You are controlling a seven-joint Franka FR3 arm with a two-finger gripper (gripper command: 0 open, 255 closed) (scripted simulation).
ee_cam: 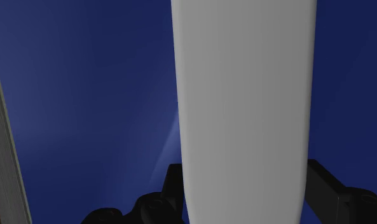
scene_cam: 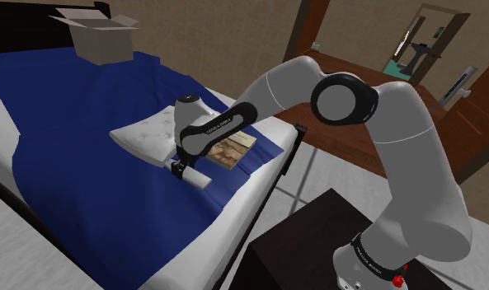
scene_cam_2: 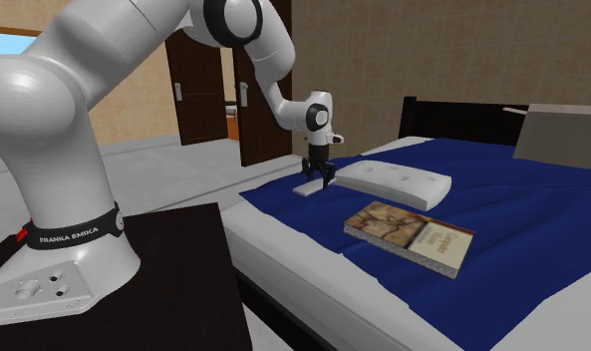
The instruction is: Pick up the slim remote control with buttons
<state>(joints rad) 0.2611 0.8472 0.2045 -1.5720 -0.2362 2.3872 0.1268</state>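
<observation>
The gripper (scene_cam_2: pixel 318 178) is right down on the remote (scene_cam_2: pixel 308 189) on the bed (scene_cam_2: pixel 542 229), pillow (scene_cam_2: pixel 398 180) at its 3 o'clock, and the fingers look clamped on its long sides at 3 and 9, long axis running 12-to-6 between them.

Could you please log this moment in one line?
phase: grasp | tool: shut on remote control | remote control: on blue bedspread | lift: pending
</observation>
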